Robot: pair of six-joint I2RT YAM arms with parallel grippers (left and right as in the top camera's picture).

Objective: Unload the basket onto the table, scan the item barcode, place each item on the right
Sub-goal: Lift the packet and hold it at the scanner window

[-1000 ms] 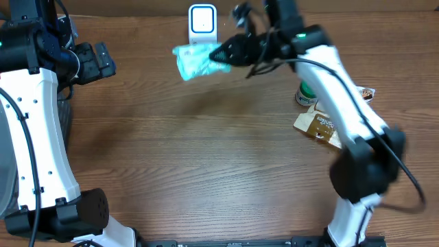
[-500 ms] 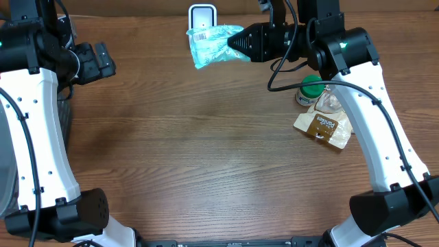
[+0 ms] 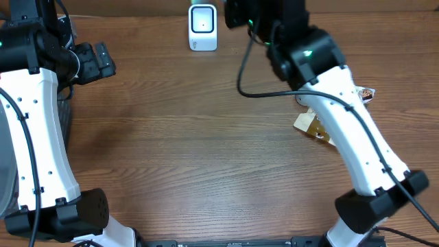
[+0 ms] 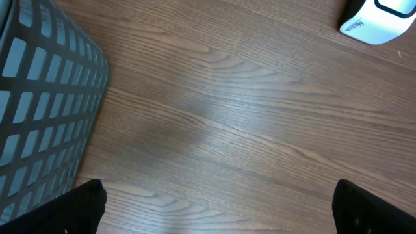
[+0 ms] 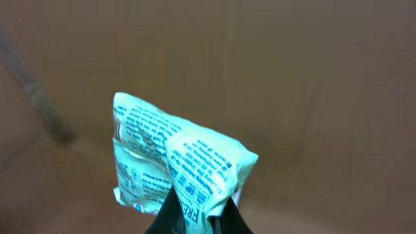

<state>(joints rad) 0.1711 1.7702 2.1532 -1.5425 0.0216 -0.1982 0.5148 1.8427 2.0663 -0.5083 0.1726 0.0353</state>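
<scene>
The 1 mint-green packet [image 5: 170,166] carries dense dark print. Large letters near its lower edge begin "FR"; the finer lines are too small to read. It is a soft, crinkled plastic pillow with a folded corner, and the right claw [image 5: 195,220] is clamped together on its bottom edge. In the overhead view the right arm reaches to the counter's far edge just right of the scanner [image 3: 202,26], and only a sliver of the packet shows there, at the top edge above the scanner.

The 1 scanner is a white, rounded plastic block with a pale blue-white window on its face. A dark word on its base shows in the left wrist view but cannot be read.

The counter [image 3: 206,151] is brown wood-grain. 1 tan, glossy pouch [image 3: 312,126] lies on it well right of the scanner, partly under the right arm, its label hidden. 1 grey mesh basket [image 4: 39,97] stands far left of the scanner.

The left claw [image 4: 218,209] hangs over bare counter left of the scanner, its 2 dark fingers wide apart and holding nothing.
</scene>
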